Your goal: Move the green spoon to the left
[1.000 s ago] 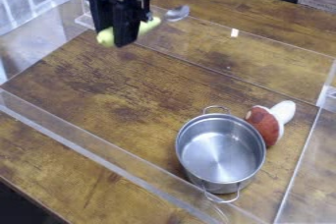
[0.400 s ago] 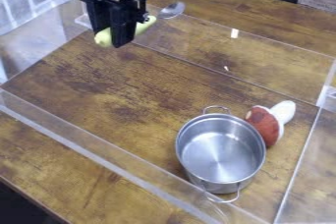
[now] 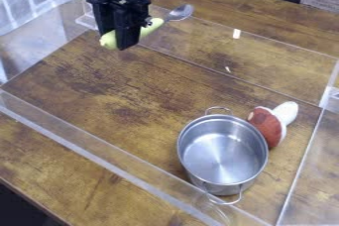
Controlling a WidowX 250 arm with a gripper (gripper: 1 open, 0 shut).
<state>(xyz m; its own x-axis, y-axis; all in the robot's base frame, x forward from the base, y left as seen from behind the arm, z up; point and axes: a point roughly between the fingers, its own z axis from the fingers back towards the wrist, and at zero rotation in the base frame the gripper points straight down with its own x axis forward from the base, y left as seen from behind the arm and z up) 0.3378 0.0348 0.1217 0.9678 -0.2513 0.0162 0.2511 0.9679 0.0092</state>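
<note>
I have the claw (image 3: 121, 40) pointing straight down at the far-left of the wooden table (image 3: 119, 91), clenched on the green spoon (image 3: 149, 25). Handle is pinched between the fingers; yellow-green ends show on both sides of the claw, silver bowl sticks out to the claw's right and slightly behind it.

Change vs. a sec ago: spoon and claw sit a touch lower and slightly right in view; otherwise same grip, same tilt. Movement is small. I cannot tell whether the spoon touches the tabletop yet.

Steel pot (image 3: 223, 157) and mushroom toy (image 3: 273, 124) lie close together, to the claw's right and nearer the cam, untouched.

Judgement: spoon is already at the left side, approx. at drop-off. Next req'd: finish lowering, then release.
</note>
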